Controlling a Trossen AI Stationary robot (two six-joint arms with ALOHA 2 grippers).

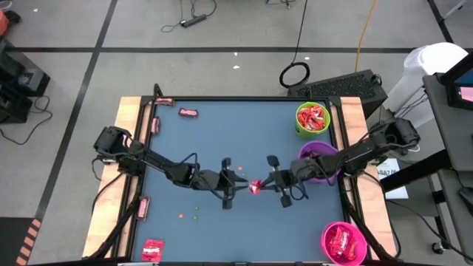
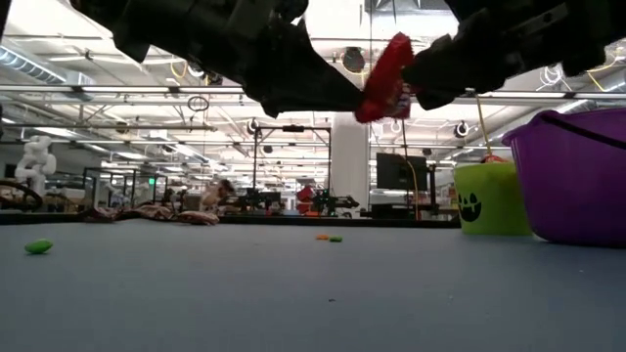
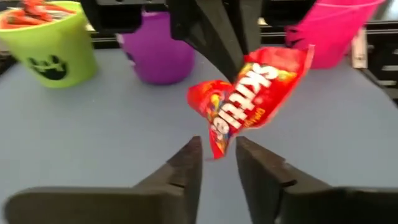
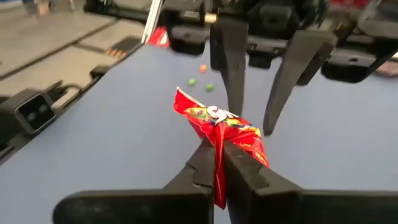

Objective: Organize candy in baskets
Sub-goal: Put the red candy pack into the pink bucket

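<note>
The candy (image 1: 255, 186) hangs above the middle of the desk (image 1: 244, 140), pinched by the right gripper (image 4: 217, 155), the left gripper (image 3: 217, 155) spread beside it, and the purple basket (image 1: 316, 157) is nearest, right.

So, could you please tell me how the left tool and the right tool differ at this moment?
The right tool is shut on the red candy packet, pinching its edge; the left tool stands open, its fingers apart on either side of the packet's lower tip, not gripping it. The right tool reaches in from the side with the purple basket; the left from the opposite side. Both meet above the table's middle, facing each other.
</note>
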